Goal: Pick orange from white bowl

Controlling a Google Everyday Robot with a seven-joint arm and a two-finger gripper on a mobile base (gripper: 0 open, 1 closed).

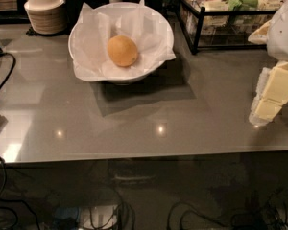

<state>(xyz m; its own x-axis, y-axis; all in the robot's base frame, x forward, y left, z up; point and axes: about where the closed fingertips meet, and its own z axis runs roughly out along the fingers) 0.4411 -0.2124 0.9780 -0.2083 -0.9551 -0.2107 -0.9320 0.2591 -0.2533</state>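
The orange (pixel 122 51) is a dull yellow-orange round fruit lying in the middle of the white bowl (pixel 156 23). The bowl is wide, lined with crumpled white paper that sticks past its rim, and stands at the back centre of the grey table. My gripper (pixel 271 97) hangs at the right edge of the view, cream-coloured, well above the table surface and well to the right of the bowl. It holds nothing that I can see.
A stack of small beige bowls (pixel 44 11) stands at the back left. A black wire rack (pixel 216 18) with packaged items stands at the back right. Dark cups (pixel 77 4) stand behind the bowl. Cables (pixel 2 75) lie at the left edge.
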